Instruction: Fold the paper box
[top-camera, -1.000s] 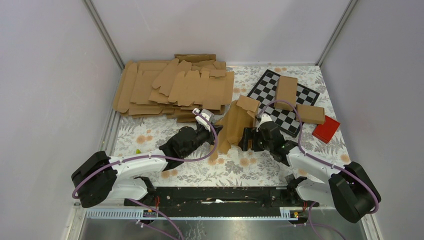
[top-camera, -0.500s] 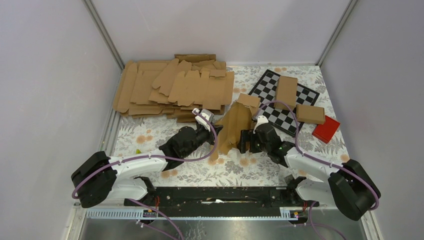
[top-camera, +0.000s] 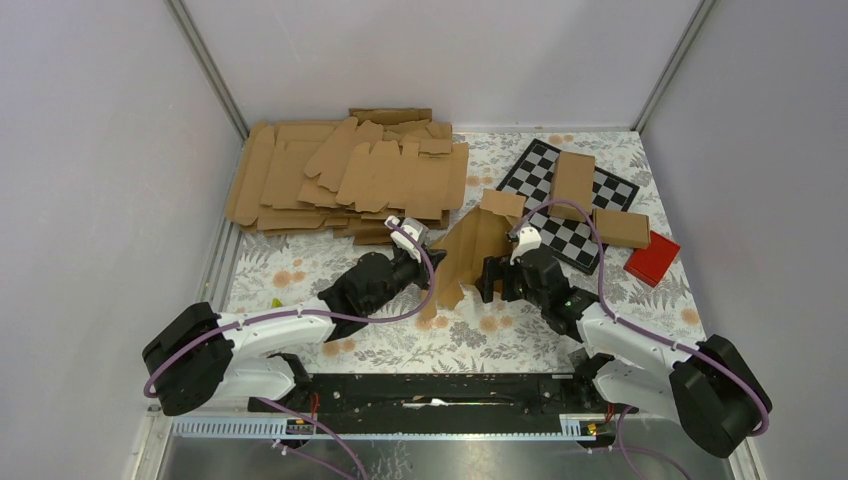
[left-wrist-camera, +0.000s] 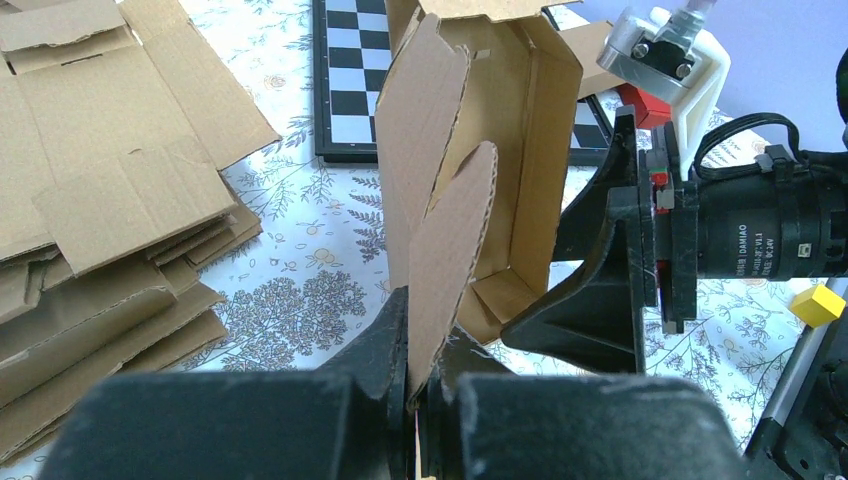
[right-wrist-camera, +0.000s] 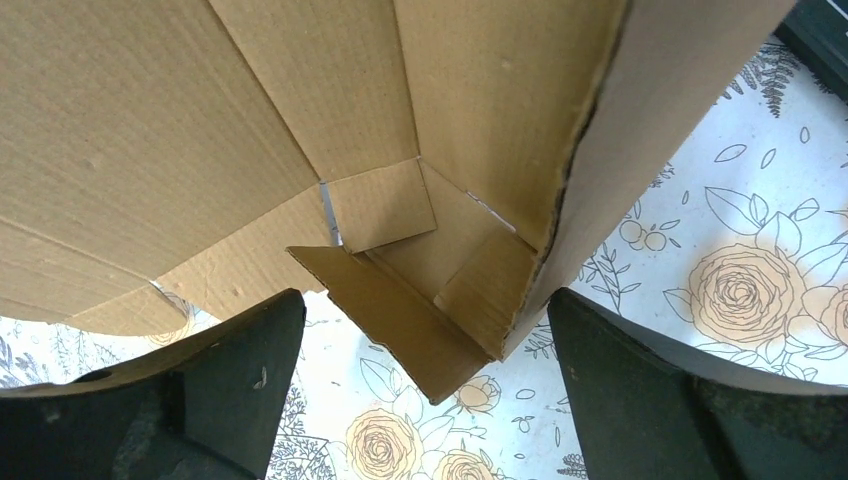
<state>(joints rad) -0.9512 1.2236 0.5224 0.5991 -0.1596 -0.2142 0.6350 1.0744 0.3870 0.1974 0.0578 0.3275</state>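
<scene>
Pinches a rounded flap of the paper box (left-wrist-camera: 520, 150) in the left gripper (left-wrist-camera: 415, 385), jaws pressed fully together on the cardboard edge. Holds the sheet half raised in this way near the middle of the surface (top-camera: 300, 265), between the two arms, with one long wall turned up and small flaps bent inward at the lower end.

Seen from above, shows the paper box (top-camera: 470, 250) as a leaning brown shape, with the left gripper (top-camera: 425, 265) at its left side and the right gripper (top-camera: 490, 278) just beside its right side.

Has the right gripper (right-wrist-camera: 425, 325) spread wide, with one black finger on each side of the lower corner of the paper box (right-wrist-camera: 400, 150), and clamps nothing there. Cannot tell whether the fingers (right-wrist-camera: 620, 370) touch the cardboard wall or stand just off it.

Finds, behind the box toward the far left, a loose heap of flat brown blanks (top-camera: 350, 175) overlapping each other. Finds, toward the far right, a checkerboard (top-camera: 530, 175) with a folded carton (top-camera: 572, 182) lying on it and a second carton (top-camera: 620, 228) at its right edge. Finds a small red block (top-camera: 652, 258) just beside that second carton, on its right. Reaches with the top flap of the paper box close to the left corner of the checkerboard, contact not clear.
</scene>
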